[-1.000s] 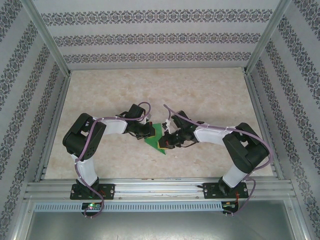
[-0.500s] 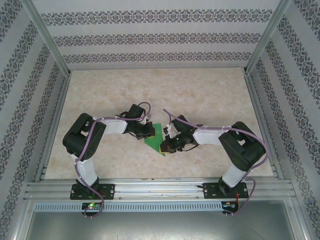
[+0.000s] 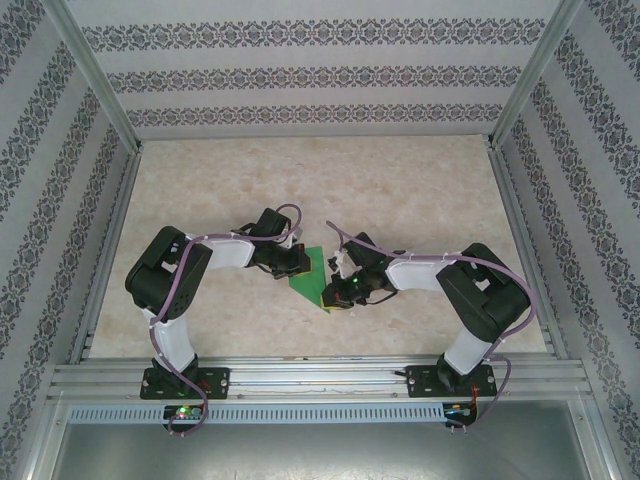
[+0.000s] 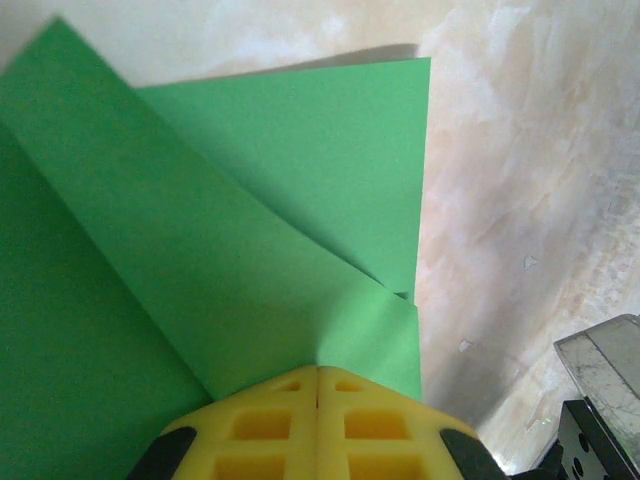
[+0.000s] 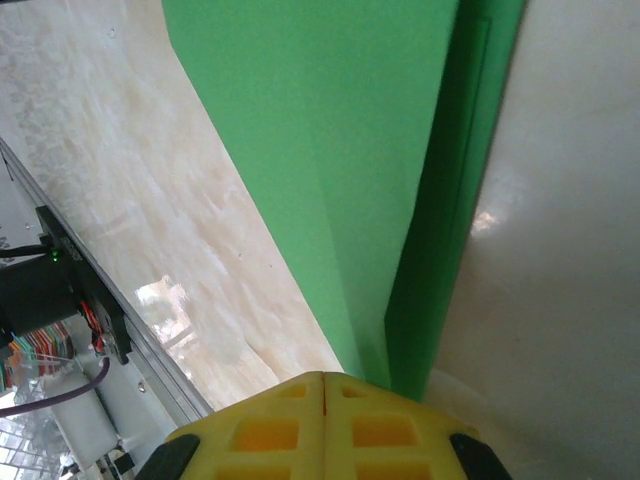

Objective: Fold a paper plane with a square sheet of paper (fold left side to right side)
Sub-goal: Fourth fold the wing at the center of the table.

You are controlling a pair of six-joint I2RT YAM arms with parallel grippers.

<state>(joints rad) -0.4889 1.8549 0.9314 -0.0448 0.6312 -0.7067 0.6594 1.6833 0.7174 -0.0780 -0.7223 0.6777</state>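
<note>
1. My left fingers [image 4: 270, 425] and right fingers [image 5: 265, 430] are each pressed together, tips against the folded green paper [image 3: 310, 275] mid-counter [image 3: 400, 190].
2. The paper looks light, thin and slippery, and it creases easily. I'd pinch a loose edge.

A robotics lab cell; aluminium posts [image 3: 93, 75] frame it; patterned panels [image 3: 320, 75] wall it at 9, 12 and 3 o'clock; a marble-look tabletop [image 3: 400, 190] lies inside; left arm [image 3: 175, 290] and right arm [image 3: 480, 300] bolt to a rail [image 3: 320, 378] at 6 o'clock, beside a slotted cable duct [image 3: 320, 412].
</note>
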